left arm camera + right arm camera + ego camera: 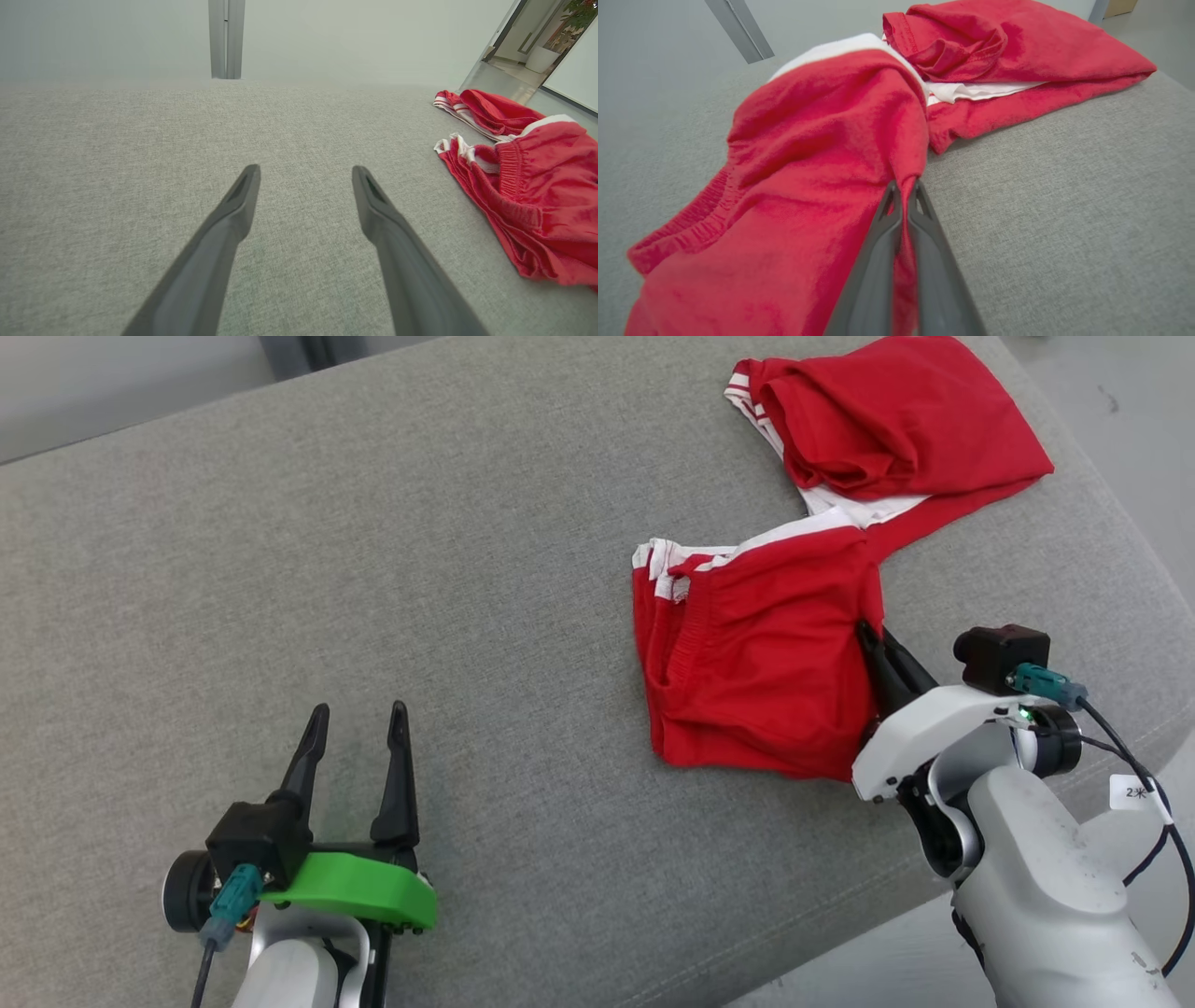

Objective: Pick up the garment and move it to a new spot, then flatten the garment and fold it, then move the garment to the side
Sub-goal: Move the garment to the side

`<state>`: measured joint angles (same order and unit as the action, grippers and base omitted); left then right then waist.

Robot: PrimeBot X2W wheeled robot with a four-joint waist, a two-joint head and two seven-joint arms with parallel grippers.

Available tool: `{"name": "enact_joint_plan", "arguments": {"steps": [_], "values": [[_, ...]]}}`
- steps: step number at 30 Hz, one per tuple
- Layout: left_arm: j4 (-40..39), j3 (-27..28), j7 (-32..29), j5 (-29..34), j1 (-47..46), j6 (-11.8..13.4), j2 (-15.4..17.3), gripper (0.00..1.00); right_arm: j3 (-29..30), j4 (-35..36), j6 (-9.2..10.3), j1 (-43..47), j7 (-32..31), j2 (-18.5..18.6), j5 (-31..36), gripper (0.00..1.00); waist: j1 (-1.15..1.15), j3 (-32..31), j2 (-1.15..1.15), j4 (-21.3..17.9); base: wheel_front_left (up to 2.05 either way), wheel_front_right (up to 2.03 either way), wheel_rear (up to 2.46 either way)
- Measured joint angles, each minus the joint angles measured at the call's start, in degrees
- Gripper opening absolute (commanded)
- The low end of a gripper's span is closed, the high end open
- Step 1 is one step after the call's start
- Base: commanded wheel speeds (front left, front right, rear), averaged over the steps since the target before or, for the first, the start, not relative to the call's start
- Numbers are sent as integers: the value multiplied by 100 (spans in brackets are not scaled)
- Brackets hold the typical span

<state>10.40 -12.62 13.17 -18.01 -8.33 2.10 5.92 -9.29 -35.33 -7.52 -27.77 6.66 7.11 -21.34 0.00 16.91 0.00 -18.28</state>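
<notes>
1. One grey cushion (467,569) bears everything here.
2. Two garments (766,681), red with white bands, the nearer one with an elastic waistband, lie on the cushion's right half, reaching toward its far right corner.
3. The garments are folded: one nearer the cushion's front edge, one at its far right corner. The nearer one's far edge touches the other.
4. Two grippers show, each with two long dark fingers.
5. The right gripper (866,633) is at the right edge of the nearer garment. Its fingers are pressed together on a fold of the red cloth, which is pulled up from the cushion there.
6. The left gripper (359,709) hangs over the cushion's bare left front part, well apart from the garments. Its fingers are spread wide and hold nothing.
</notes>
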Motion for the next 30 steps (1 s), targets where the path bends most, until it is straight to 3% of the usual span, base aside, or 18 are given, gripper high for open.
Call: {"name": "enact_joint_plan", "arguments": {"steps": [10,19,30], "values": [[116,-38,68,-120,27,40,-92,100,8,-87,0,-434,-20,347,234,0,0,-30,0,323,0,0,0],[253,-88,153,-245,104,51,-176,100,179,-132,0,-1065,-327,950,457,0,0,-260,0,963,0,0,0],[235,-108,176,-231,102,66,-199,100,677,-702,-1,-1730,-568,1836,657,0,0,-207,0,1711,0,0,0]]}}
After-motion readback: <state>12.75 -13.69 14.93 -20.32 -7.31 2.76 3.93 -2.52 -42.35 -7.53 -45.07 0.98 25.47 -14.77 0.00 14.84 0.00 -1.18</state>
